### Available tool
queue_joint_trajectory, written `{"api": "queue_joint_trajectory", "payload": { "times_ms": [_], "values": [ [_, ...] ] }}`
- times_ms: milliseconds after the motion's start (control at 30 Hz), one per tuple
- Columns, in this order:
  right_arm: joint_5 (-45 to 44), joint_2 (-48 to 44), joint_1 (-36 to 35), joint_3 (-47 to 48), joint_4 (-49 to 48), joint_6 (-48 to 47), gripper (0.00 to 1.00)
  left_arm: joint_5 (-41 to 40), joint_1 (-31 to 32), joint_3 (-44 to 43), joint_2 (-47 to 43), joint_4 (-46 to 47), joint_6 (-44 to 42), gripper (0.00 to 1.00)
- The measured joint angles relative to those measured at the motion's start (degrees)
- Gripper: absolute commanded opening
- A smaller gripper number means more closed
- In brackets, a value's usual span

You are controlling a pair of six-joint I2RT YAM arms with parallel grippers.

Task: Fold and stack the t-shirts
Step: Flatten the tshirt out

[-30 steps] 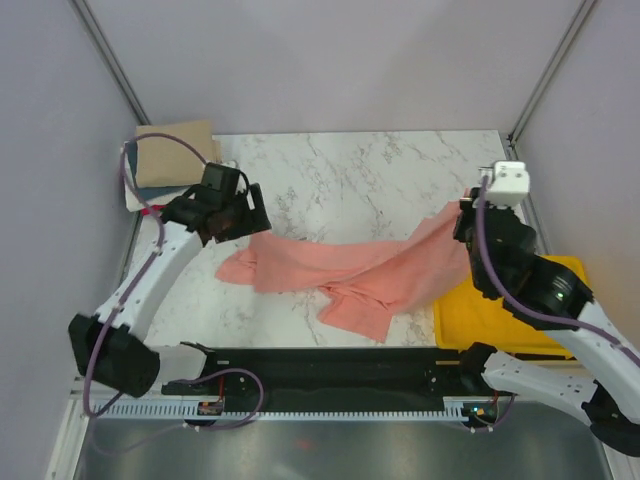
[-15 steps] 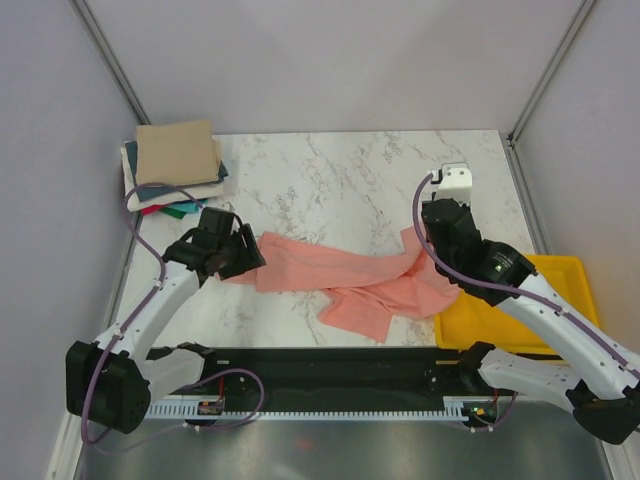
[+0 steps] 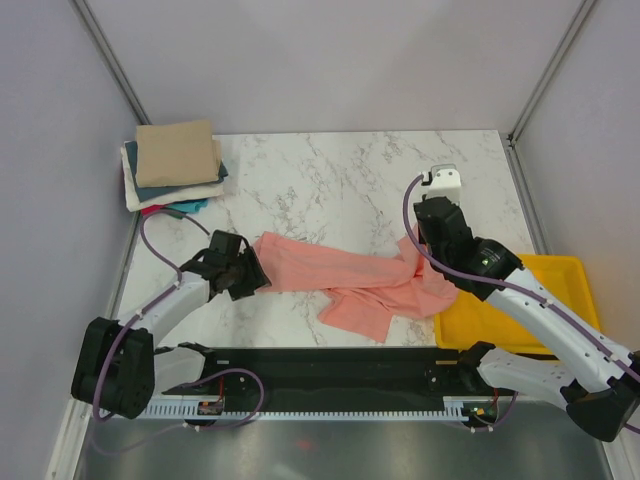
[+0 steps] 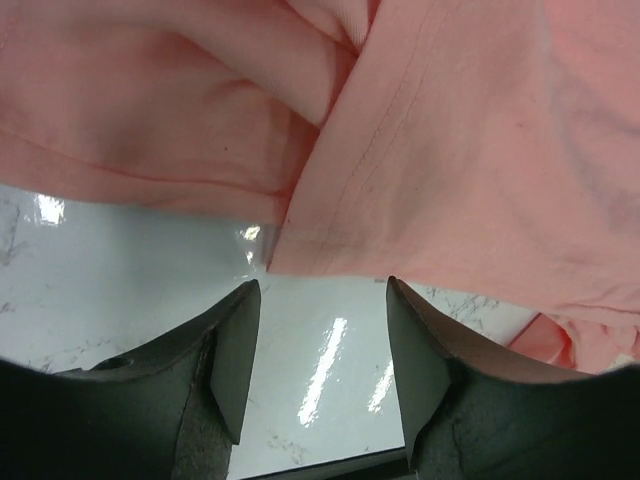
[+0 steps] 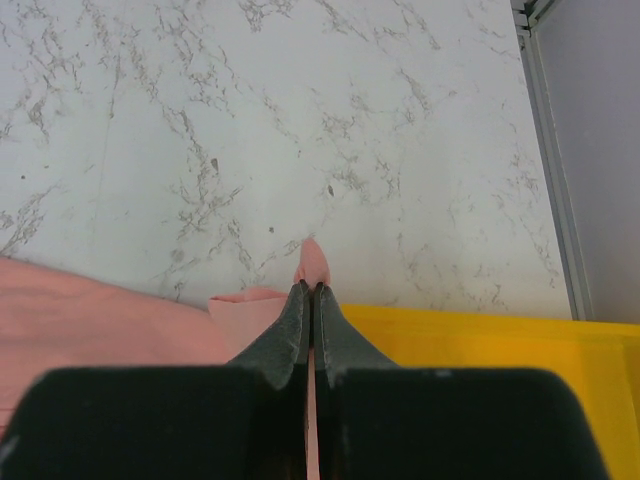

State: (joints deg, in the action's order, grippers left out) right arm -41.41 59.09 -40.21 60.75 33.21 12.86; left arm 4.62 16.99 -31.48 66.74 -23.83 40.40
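Observation:
A salmon-pink t-shirt (image 3: 330,272) lies crumpled in a long band across the middle of the marble table. My left gripper (image 3: 256,274) sits low at the shirt's left end. In the left wrist view it (image 4: 320,300) is open over bare marble, and the shirt's hem (image 4: 480,150) lies just beyond the fingertips. My right gripper (image 3: 415,254) is shut on the shirt's right end. The right wrist view shows a tuft of pink cloth (image 5: 313,260) poking past the closed right gripper (image 5: 310,288). Other t-shirts are folded and stacked at the back left, a tan one (image 3: 177,152) on top.
The yellow tray (image 3: 560,278) stands at the table's right edge, right beside the right arm; it shows as (image 5: 480,340) in the wrist view. White (image 3: 150,192) and dark teal (image 3: 197,206) cloth stick out under the tan top shirt. Grey walls enclose the table.
The left gripper came down toward the near side to the shirt's left end, its jaws narrowing. The right gripper carried the shirt's right end leftward, bunching the cloth.

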Motion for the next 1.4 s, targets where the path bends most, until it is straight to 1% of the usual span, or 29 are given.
{"api": "queue_joint_trajectory", "payload": {
  "times_ms": [200,300,467,567,600,667,700,733,833,900,1000,1100,1233,1400],
  "values": [
    [0.81,-0.39,0.90,-1.75,-0.24,0.04,0.00,0.00,0.00,0.20,4.02,4.55,0.09,0.56],
    [1.16,-0.59,1.29,-2.25,-0.17,0.33,0.00,-0.02,0.00,0.90,4.42,6.08,0.09,0.49],
    [1.77,-0.63,1.81,-2.25,-0.26,0.48,0.00,-0.02,0.00,2.14,4.37,8.68,0.13,0.42],
    [2.10,-0.63,1.86,-2.27,-0.26,0.70,0.00,0.04,0.00,2.75,4.37,10.12,0.13,0.33],
    [2.19,-0.63,1.88,-2.29,-0.26,0.76,0.00,0.04,0.00,2.91,4.37,10.45,0.13,0.27],
    [2.23,-0.68,1.97,-2.58,-0.35,0.90,0.00,0.09,0.00,3.10,4.33,10.64,0.11,0.22],
    [2.27,-0.72,1.97,-2.73,-0.35,0.92,0.00,0.17,0.00,3.17,4.04,10.56,0.09,0.16],
    [2.38,-0.83,2.05,-2.97,-0.31,0.98,0.00,0.22,0.00,3.21,3.48,10.25,0.11,0.13],
    [2.60,-1.49,2.21,-3.26,-0.22,1.29,0.00,0.33,0.00,3.04,-0.26,8.50,0.07,0.05],
    [2.69,-2.49,2.21,-3.32,-0.15,1.42,0.00,0.26,0.00,2.29,-4.20,5.88,0.07,0.02],
    [3.26,-5.29,2.19,-3.34,0.02,1.46,0.00,0.11,0.00,-1.64,-10.56,0.35,0.00,0.02],
    [4.39,-9.44,2.19,-3.28,0.15,0.96,0.00,-0.37,0.00,-8.26,-17.05,-5.14,-0.61,0.02],
    [6.45,-15.69,2.19,-1.40,0.15,-0.79,0.00,-1.88,0.00,-20.02,-23.56,-12.20,-2.60,0.02],
    [9.68,-25.14,2.19,2.29,-1.66,-3.80,0.00,-4.59,0.00,-33.64,-27.87,-20.04,-5.38,0.02]
  ]
}}
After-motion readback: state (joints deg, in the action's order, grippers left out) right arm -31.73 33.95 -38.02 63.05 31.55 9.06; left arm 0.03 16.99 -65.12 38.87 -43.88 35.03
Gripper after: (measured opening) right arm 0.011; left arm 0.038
